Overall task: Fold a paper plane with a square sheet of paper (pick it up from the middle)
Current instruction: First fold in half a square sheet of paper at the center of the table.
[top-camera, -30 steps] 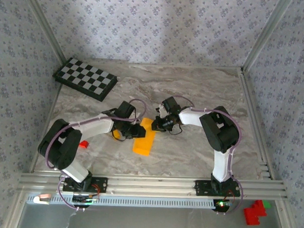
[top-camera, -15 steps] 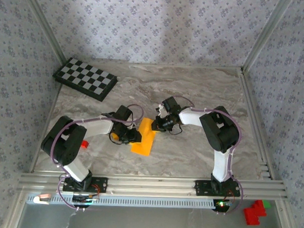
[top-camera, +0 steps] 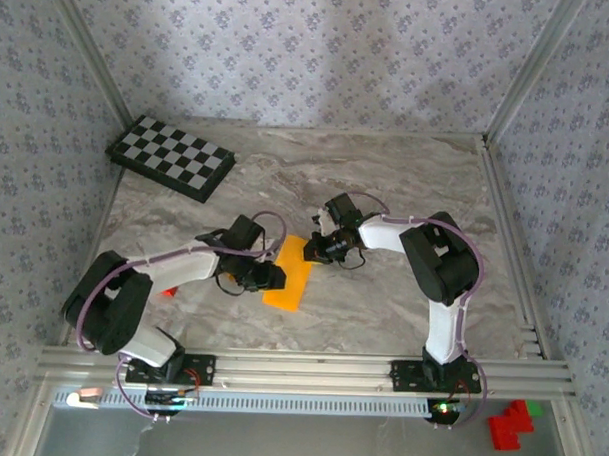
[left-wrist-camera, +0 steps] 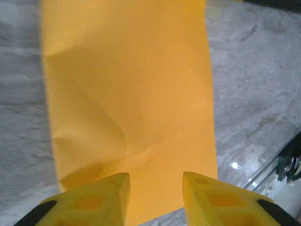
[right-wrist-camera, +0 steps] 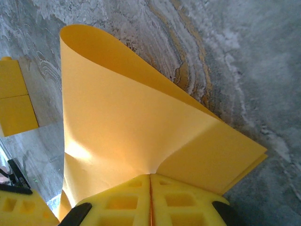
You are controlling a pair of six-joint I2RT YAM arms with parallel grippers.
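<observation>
Item: square sheet of paper [top-camera: 289, 273], orange-yellow, folded double into a narrow strip. It lies near the middle of the marble table [top-camera: 406, 182], long side running from near to far, between the two grippers.

Condition: in the right wrist view the paper [right-wrist-camera: 122, 132] has its upper layer bowed up off the lower one in a rounded curl, with the layered edges meeting at the right. In the left wrist view the paper [left-wrist-camera: 127, 94] lies mostly flat, with soft dents and a diagonal wrinkle.

Right gripper [top-camera: 317, 250]: at the strip's far right end, pads pressed together [right-wrist-camera: 150, 181] and pinching the paper's edge.

Left gripper [top-camera: 268, 277]: at the strip's left long edge. Its yellow fingers [left-wrist-camera: 108, 188] stand apart [left-wrist-camera: 155, 183], with the paper reaching into the gap between them; no clamping is visible.

Also present: checkered board [top-camera: 171, 157] at the far left corner, well apart from the paper.
</observation>
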